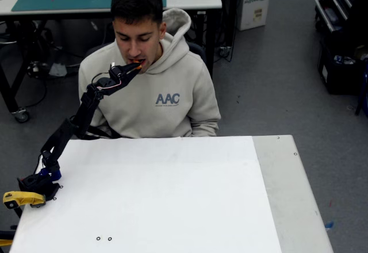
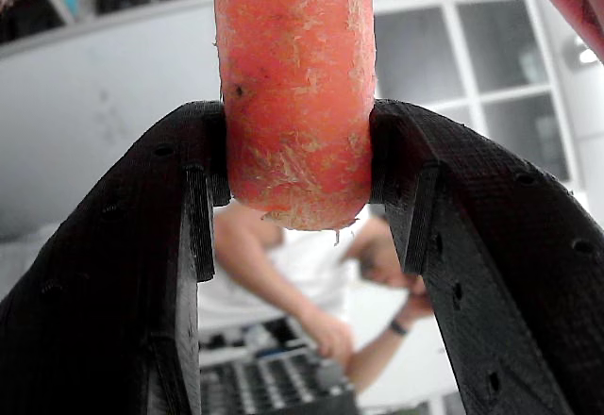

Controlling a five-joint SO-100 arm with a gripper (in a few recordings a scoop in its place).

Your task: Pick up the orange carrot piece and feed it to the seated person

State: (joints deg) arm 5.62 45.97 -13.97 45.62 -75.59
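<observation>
Pressed between the two black fingers (image 2: 189, 207) in the wrist view, the orange carrot piece (image 2: 294, 94) is seen filling the upper centre of the frame, its rough cut end pointing down and its far end already taken between the lips at the top edge. The gripper (image 2: 297, 184) is closed firmly on the carrot's sides, with only a carrot's width left between the jaws, a hold that leaves the far end free to be bitten.

Lower in the fixed view, the white table (image 1: 172, 195) is spread across the bottom half, with a yellow clamp (image 1: 20, 198) fixing the arm's base at the lower left edge. From there the arm is stretched up and rightward, so that the gripper (image 1: 133, 69) is brought to the mouth of the seated person (image 1: 155, 92) at upper centre, whose head is bent forward to meet it.

Delivery looks all but done; release is judged to be what remains.
</observation>
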